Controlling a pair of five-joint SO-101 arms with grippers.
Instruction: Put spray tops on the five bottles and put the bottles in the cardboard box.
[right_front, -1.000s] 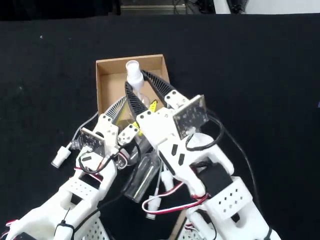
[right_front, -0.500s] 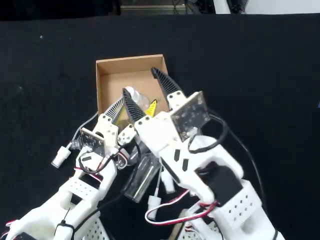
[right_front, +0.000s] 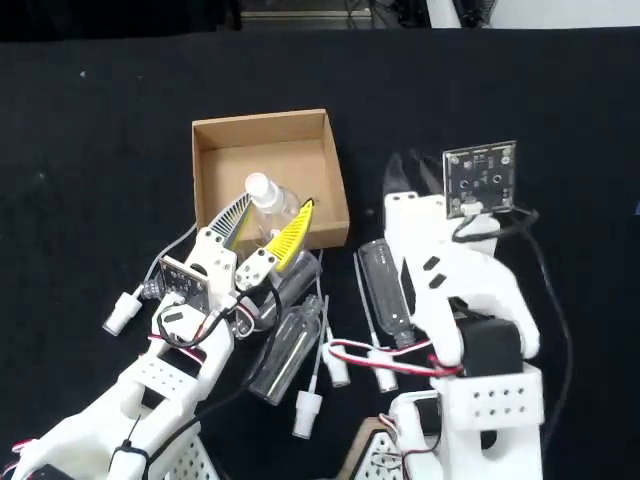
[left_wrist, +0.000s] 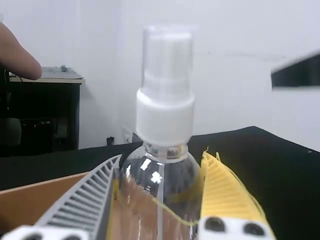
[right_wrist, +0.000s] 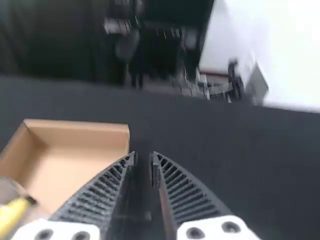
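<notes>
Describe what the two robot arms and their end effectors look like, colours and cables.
The left arm and right arm are white plastic. The left end effector has one grey ribbed finger and one yellow; the right end effector has two black ribbed fingers. Each wrist carries a square camera board, and red, white and black cables loop along the arms.

The left arm (right_front: 150, 390) leans forward over the table. The left gripper (right_front: 277, 208) has one grey finger (left_wrist: 85, 205) and one yellow finger (left_wrist: 222, 192). They squeeze a bottle (left_wrist: 165, 120) from both sides and hold it upright. The right arm (right_front: 470, 300) is beside it and points straight ahead. The right gripper (right_front: 408, 172) holds nothing. Its two black fingers (right_wrist: 172, 177) seem closed, with just a thin gap.
</notes>
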